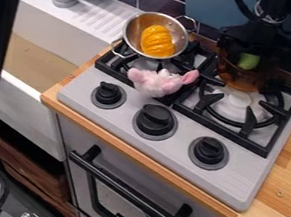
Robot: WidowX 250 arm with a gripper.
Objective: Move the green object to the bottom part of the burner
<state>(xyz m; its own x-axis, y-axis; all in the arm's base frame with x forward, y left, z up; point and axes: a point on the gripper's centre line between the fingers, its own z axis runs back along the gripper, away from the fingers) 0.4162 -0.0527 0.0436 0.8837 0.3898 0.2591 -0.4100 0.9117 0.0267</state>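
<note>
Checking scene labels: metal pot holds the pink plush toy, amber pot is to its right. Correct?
No: the metal pot holds an orange object; the pink plush toy lies in front, on the stove. Camera view shows it. Amber pot to the right is correct.

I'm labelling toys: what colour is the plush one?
The plush toy is pale pink; see the camera view.
</note>
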